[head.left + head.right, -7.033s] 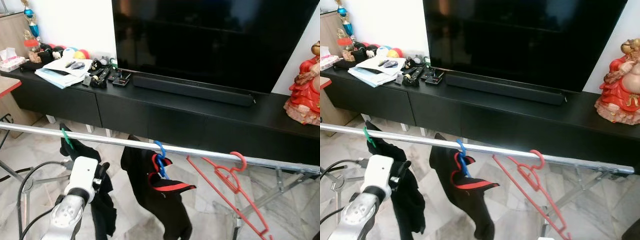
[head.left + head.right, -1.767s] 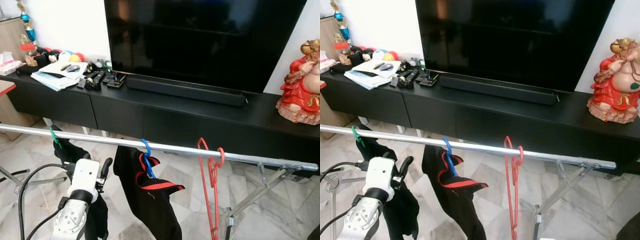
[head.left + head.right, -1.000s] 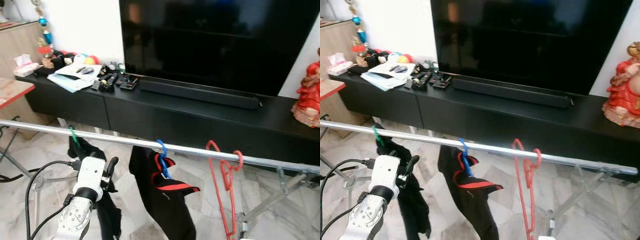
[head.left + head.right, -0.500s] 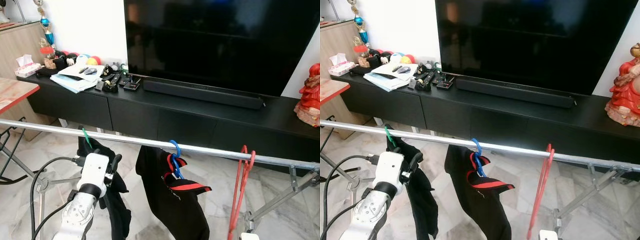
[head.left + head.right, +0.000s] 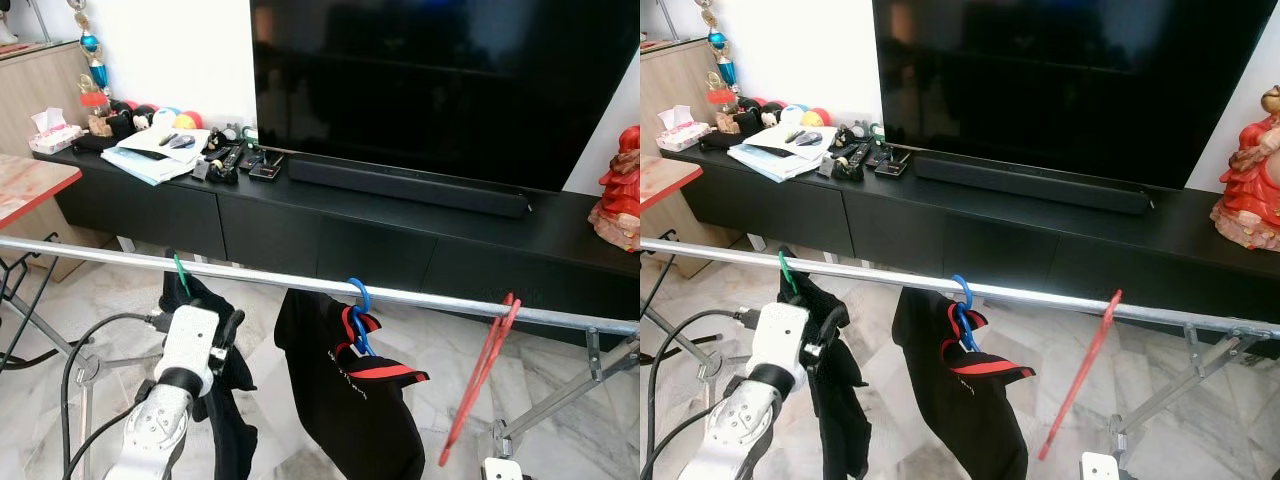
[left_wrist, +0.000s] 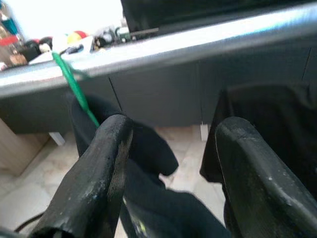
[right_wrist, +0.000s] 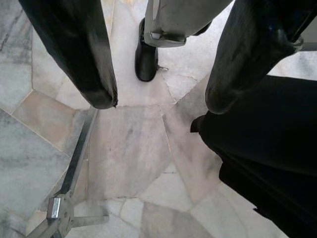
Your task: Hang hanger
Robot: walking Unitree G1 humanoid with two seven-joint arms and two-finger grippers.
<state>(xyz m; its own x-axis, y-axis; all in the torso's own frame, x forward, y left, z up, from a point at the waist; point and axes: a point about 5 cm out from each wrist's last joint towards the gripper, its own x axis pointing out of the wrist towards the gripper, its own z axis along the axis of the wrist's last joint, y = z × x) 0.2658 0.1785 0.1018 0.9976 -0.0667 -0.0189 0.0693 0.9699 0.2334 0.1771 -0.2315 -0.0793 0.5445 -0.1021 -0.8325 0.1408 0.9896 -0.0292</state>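
My left hand (image 6: 168, 148) hovers empty, fingers apart, just below the rail (image 5: 300, 283) beside the black clothes on the green hanger (image 5: 180, 270). My right hand (image 7: 158, 101) hangs low over the marble floor (image 7: 133, 148), fingers apart. The red hanger (image 5: 480, 375) tilts off the rail, right of the blue hanger (image 5: 356, 305).

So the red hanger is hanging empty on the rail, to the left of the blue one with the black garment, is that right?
Not quite: the left eye view shows the red hanger empty on the rail, but to the right of the blue hanger with the black garment.
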